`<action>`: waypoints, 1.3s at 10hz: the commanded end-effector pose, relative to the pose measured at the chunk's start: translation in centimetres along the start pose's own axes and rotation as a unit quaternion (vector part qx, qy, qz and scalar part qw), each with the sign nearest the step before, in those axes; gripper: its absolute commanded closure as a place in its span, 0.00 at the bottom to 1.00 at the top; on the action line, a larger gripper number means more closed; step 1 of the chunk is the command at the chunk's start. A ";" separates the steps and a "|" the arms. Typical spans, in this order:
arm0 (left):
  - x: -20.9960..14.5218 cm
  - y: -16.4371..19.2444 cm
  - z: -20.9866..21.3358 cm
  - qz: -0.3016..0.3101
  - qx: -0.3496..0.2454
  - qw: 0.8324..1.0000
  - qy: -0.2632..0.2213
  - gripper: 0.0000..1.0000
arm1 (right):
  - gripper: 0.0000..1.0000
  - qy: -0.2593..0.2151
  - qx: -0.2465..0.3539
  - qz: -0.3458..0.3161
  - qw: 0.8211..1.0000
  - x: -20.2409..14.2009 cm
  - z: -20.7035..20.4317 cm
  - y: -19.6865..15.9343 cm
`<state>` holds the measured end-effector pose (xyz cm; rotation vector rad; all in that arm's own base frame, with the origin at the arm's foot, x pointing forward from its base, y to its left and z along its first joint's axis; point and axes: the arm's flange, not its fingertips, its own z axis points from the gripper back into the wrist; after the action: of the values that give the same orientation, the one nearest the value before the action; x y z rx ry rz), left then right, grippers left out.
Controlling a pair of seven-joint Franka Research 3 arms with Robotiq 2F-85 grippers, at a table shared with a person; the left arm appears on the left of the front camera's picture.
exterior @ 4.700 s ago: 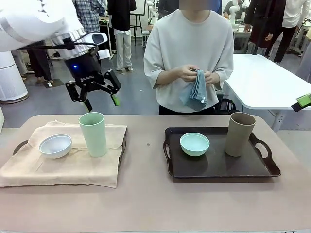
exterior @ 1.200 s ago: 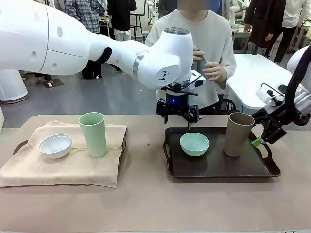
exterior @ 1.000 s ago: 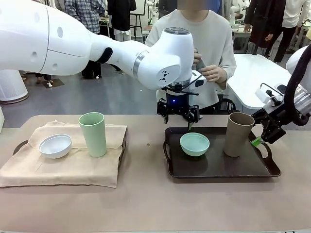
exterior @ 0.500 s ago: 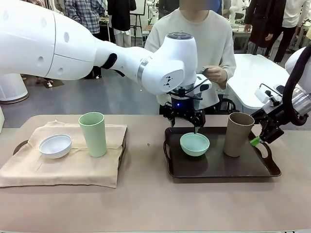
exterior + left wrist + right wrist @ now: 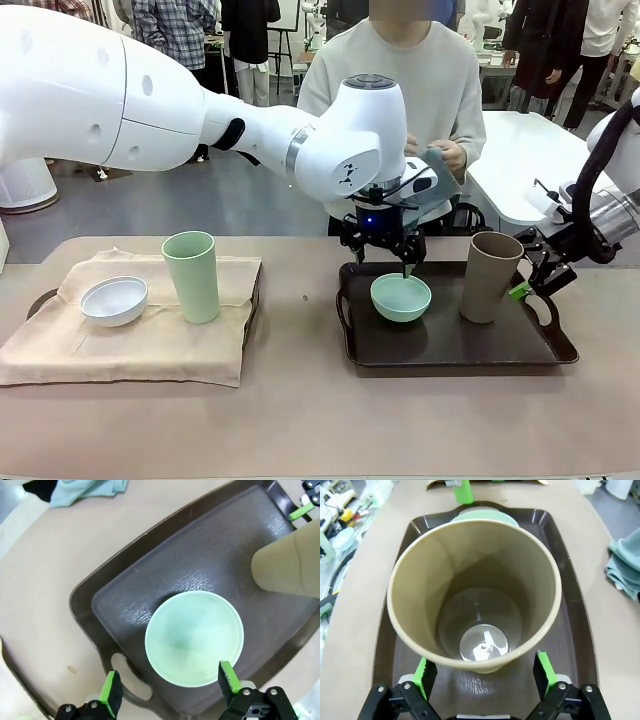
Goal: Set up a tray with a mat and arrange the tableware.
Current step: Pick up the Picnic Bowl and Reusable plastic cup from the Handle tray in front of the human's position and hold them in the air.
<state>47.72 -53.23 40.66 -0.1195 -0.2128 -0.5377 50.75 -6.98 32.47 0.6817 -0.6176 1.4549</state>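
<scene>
Swinging across from above the pale green cup (image 5: 192,276), the left tool (image 5: 384,264) now hangs just over the mint green bowl (image 5: 401,297), lower than half a second ago. The right tool (image 5: 526,285) has come in from the picture's edge to the tan-brown cup (image 5: 490,277). Both pieces stand on the bare dark tray (image 5: 440,345), well apart from the white bowl (image 5: 114,300) on the beige mat (image 5: 150,350) to the left of the left tool. The person's hand (image 5: 445,158) holds a blue-grey cloth behind the left tool. I judge both pieces are about to be lifted so that cloth can go under them.

Seen from the left wrist, the left tool (image 5: 169,682) is spread wide. The mint green bowl (image 5: 194,637) sits ahead and a little to the right, below its pads and untouched.

Seen from the right wrist, the right tool (image 5: 484,672) is also spread wide, its pads flanking the tan-brown cup (image 5: 475,590). Whether they touch it, I cannot tell.
</scene>
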 end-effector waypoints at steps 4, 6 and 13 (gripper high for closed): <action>1.0 0.7 -2.0 0.018 -0.004 1.000 0.005 0.00 | 0.00 -0.047 0.026 0.029 0.998 0.2 -2.5 -0.5; 1.0 1.1 -2.6 0.019 -0.002 1.000 0.015 0.00 | 0.00 -0.058 0.029 0.038 0.997 0.8 -3.6 -0.2; 1.6 1.9 -4.8 0.050 -0.005 0.998 0.033 0.00 | 0.00 -0.044 0.041 0.036 0.998 1.4 -6.5 -0.8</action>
<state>50.52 -52.67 36.13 -0.1247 -0.1505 -0.4716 51.15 -1.70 29.54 0.8157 -0.6277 1.5353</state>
